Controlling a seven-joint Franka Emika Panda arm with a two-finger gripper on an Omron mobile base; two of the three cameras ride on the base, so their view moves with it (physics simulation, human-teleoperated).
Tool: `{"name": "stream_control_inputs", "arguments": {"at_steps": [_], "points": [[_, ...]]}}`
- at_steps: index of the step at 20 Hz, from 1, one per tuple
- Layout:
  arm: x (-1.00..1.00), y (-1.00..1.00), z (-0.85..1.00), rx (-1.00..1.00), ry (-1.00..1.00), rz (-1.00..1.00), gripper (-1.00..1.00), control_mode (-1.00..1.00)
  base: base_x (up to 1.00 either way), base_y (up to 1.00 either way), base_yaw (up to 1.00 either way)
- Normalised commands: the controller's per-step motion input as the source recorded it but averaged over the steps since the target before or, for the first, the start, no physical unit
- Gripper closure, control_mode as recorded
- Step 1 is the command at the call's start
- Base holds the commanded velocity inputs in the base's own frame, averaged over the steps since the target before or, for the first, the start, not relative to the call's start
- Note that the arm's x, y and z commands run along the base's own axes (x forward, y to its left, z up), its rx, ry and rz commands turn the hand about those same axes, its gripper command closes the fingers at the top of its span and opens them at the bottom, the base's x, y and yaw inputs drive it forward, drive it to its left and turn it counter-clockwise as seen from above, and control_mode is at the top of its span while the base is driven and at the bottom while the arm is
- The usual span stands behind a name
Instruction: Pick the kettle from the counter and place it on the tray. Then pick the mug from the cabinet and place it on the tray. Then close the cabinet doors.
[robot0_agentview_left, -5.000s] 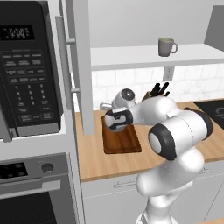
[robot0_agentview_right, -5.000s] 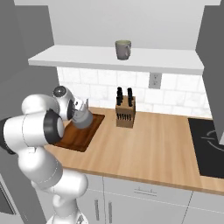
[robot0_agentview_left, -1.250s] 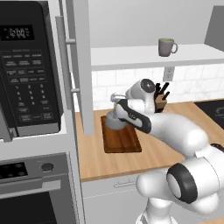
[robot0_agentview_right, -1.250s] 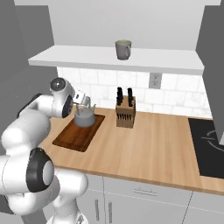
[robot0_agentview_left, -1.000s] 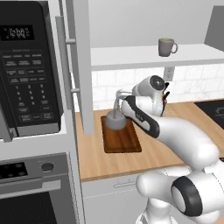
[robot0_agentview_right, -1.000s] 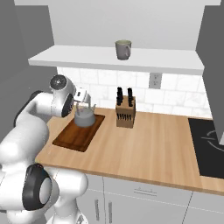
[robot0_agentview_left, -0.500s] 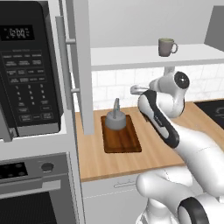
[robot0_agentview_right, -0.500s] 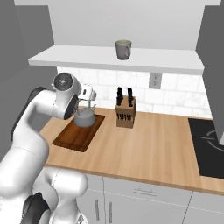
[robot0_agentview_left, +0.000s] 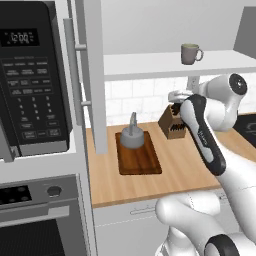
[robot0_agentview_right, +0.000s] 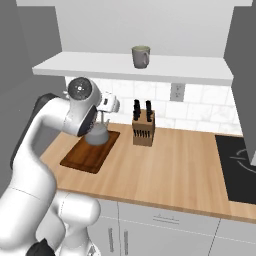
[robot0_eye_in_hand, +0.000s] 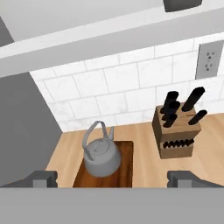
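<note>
The two-finger gripper (robot0_eye_in_hand: 112, 177) hangs with its dark finger tips (robot0_eye_in_hand: 43, 177) spread wide and nothing between them, raised above the light tan wood-grain counter (robot0_agentview_left: 185, 165). Below it and slightly toward its left finger, the small squat grey metal kettle (robot0_eye_in_hand: 101, 156) with the thin arched handle stands upright on the dark brown rectangular wooden tray (robot0_agentview_left: 140, 161), at the tray's end nearer the wall. Off toward the right finger, a brown wooden knife block (robot0_eye_in_hand: 177, 138) with black handles stands on the counter, apart from the tray. Well above the gripper, the small greyish-green ceramic mug (robot0_agentview_right: 141, 56) sits on the pale shelf of the light grey upper cabinet (robot0_agentview_right: 150, 70), whose tall grey door (robot0_agentview_left: 93, 75) stands open.
</note>
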Motion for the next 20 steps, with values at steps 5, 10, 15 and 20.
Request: {"name": "stream_control_inputs", "arguments": {"at_steps": [5, 10, 15, 20], "points": [[-0.55, -0.46, 0.30, 0.00, -0.02, 0.00, -1.00, -1.00, 0.00, 0.00, 0.00], [-0.38, -0.37, 0.31, 0.00, 0.00, -0.02, -1.00, -1.00, 0.00, 0.00, 0.00], [-0.28, -0.37, 0.36, -0.01, 0.00, -0.09, -1.00, -1.00, 0.00, 0.00, 0.00], [-0.25, -0.24, 0.07, -0.02, -0.03, -0.17, -1.00, -1.00, 0.00, 0.00, 0.00]]}}
